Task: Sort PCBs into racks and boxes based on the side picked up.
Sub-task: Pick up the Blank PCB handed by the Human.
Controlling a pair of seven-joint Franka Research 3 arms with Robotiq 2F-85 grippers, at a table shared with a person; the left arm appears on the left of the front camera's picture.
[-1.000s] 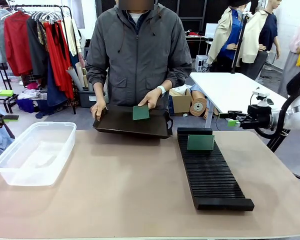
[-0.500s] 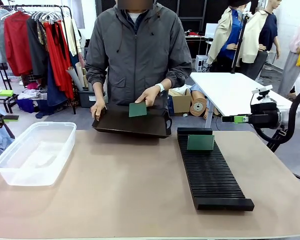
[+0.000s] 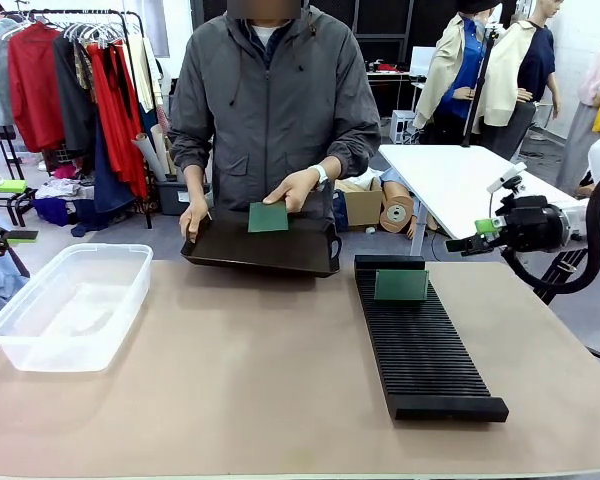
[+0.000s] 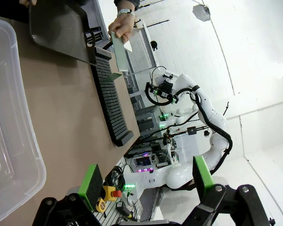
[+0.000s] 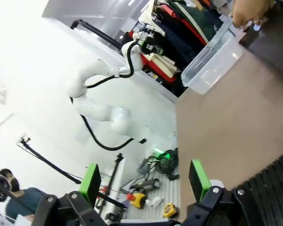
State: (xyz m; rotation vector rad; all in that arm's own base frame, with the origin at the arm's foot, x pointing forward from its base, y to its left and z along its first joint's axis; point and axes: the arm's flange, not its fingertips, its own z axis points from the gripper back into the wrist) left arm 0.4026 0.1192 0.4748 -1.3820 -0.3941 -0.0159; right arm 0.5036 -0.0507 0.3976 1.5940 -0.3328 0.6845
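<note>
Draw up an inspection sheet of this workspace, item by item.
Surface: tan table, no spills seen.
Job's things: one PCB upright in the black rack near its far end; second PCB held in the person's hand above the tray; clear tub on the table's left side.
Clutter: dark tray at the far edge, with the person's other hand on it.
Pincers: left pincer open, holding nothing; right pincer open, holding nothing.
Cables: black cable loop on the right arm, off the table.
Surroundings: clothes rail, white table, cardboard box.
</note>
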